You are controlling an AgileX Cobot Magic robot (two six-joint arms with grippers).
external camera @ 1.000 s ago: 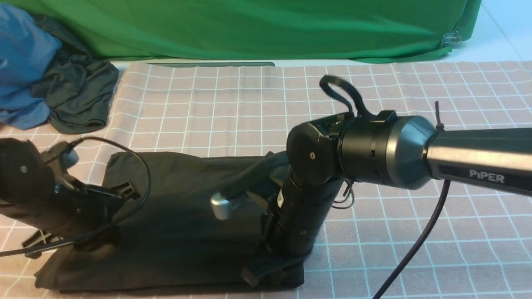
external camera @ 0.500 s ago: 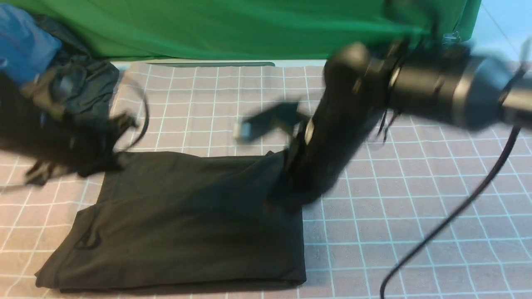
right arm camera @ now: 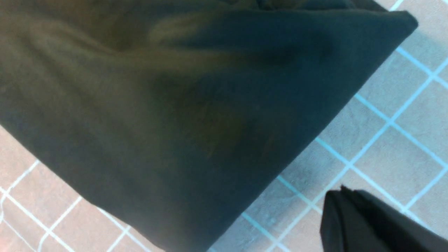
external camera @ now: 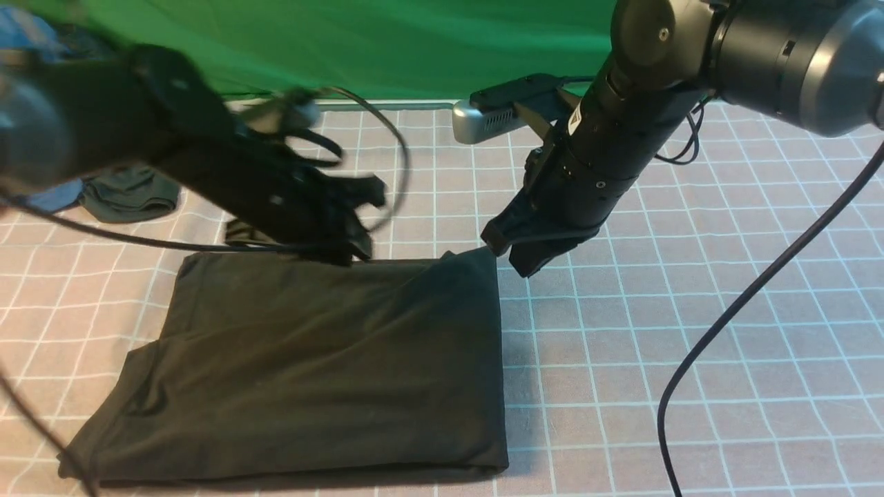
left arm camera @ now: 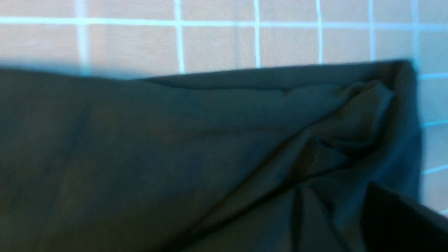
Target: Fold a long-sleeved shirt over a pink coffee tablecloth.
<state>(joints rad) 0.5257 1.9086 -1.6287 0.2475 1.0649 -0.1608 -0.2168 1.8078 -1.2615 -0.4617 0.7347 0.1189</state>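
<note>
The long-sleeved shirt [external camera: 311, 359] is black and lies folded into a flat rectangle on the pink coffee tablecloth [external camera: 690, 241], near the front left. My left gripper [external camera: 356, 221] hovers, blurred, over the shirt's far edge; its two fingers look spread and hold no cloth. The left wrist view shows the shirt [left arm camera: 175, 157] with a rumpled corner against the tablecloth [left arm camera: 210, 45]. My right gripper [external camera: 514, 255] is shut and empty, just off the shirt's far right corner. In the right wrist view its closed fingertips [right arm camera: 341, 196] are over the tablecloth [right arm camera: 385, 140], beside the shirt [right arm camera: 175, 105].
A bright green cloth [external camera: 414, 41] hangs along the back. A small dark garment [external camera: 131, 197] with blue fabric lies at the far left, partly behind my left arm. The right arm's black cable [external camera: 725, 331] loops down over the grid cloth on the right.
Both arms have risen off the shirt and swung toward the far side. The left gripper's fingers have spread apart. The shirt now lies flat and uncovered.
</note>
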